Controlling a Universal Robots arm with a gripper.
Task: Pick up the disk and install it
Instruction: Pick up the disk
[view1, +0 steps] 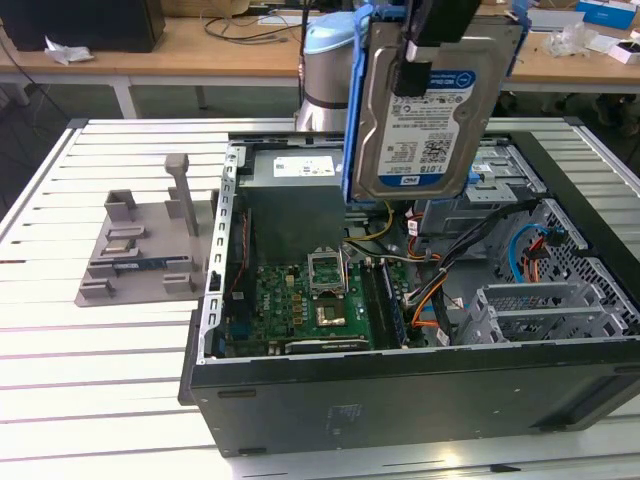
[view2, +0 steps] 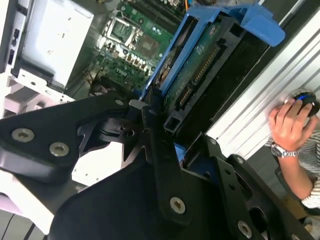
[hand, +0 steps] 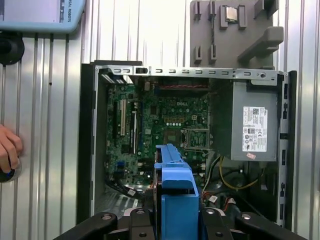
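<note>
The gripper (hand: 176, 217) is clamping the disk (view1: 425, 110) from both sides, its black fingers (view2: 160, 145) closing on the blue carrier bracket (hand: 175, 185). The disk is hanging roughly upright in the air, label facing the exterior view, above the open computer case (view1: 400, 400). Below it the green motherboard (view1: 300, 310) is lying exposed on the case floor, with the grey power supply (hand: 250, 125) sitting beside it against one case wall. The case is resting on the slatted white table (view1: 90, 400). Beyond it, a grey fixture block (view1: 140, 250) is standing at the exterior view's left. At the table's edge a person's hand (view2: 289, 122) is resting on a small dark object.
</note>
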